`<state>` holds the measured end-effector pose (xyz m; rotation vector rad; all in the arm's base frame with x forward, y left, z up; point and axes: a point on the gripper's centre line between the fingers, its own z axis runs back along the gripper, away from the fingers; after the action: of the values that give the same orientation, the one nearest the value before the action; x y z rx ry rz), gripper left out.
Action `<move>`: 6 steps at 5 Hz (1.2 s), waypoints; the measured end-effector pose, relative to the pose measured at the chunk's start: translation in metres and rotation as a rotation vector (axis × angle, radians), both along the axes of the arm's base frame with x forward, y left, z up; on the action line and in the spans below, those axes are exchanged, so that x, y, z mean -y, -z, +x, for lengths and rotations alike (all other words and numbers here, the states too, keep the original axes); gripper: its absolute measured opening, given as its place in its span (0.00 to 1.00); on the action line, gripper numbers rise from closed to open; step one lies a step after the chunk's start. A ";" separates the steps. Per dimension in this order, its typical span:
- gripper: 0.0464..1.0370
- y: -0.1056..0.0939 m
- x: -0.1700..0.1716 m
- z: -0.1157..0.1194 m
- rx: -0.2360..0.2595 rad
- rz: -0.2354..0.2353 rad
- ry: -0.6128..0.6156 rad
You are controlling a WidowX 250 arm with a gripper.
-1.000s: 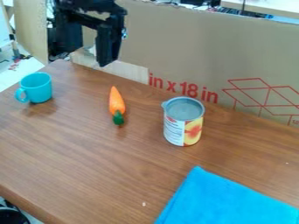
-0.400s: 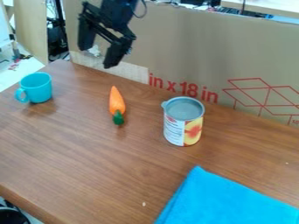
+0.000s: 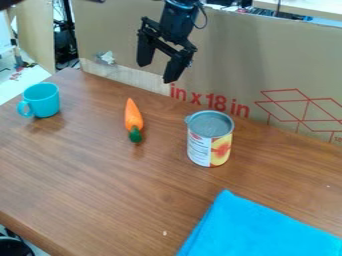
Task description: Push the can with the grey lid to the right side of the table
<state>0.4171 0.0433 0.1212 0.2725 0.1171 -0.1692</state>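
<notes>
1. Where the table (image 3: 100, 185) runs closest to the camera, a bright blue cloth (image 3: 257, 230) lies flat at lower right, cut off by the view's edge, one corner pointing toward the can. Dark round object (image 3: 12, 247) low at left, off past the table edge, partly out of view.

2. Can (image 3: 210, 140): upright on the table, right of center, behind the cloth and apart from it. Gray metal top, small lip on the left of its rim, label part white, part yellow-orange with a red patch.

3. Carrot (image 3: 133, 117): left of the can, well apart from it. Lying down, orange, tip toward the back, green end toward the camera.

4. Cup (image 3: 43, 101): teal, upright, at the table's left side, well apart from the carrot. Handle faces left and a bit toward the camera.

5. Gripper (image 3: 157, 73): black, hangs from the top, over the far part of the table, in front of the cardboard. Fingers open, clear gap between them, angled downward. Touches none of the table items; carrot and can are nearest in the view. Thin cable (image 3: 204, 18) loops beside the wrist.

6. Cardboard (image 3: 234, 55): stands along the table's back edge, red print and red box drawings at right, crumpled pale scrap (image 3: 105, 57) at left.

7. Behind, far left: pale wood panel (image 3: 35, 37), dark cables next to it.
</notes>
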 end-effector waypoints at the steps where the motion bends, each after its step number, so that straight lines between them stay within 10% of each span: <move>1: 0.96 0.015 0.006 0.007 0.004 -0.003 0.051; 2: 0.96 0.046 0.022 -0.026 -0.075 -0.010 0.122; 4: 0.96 0.067 0.044 -0.039 -0.061 -0.058 0.205; 5: 0.96 0.080 0.089 -0.027 0.069 -0.194 0.223; 6: 0.96 0.083 0.129 -0.022 0.095 -0.301 0.312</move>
<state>0.3956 -0.0859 0.0384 -0.0042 -0.0466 -0.4789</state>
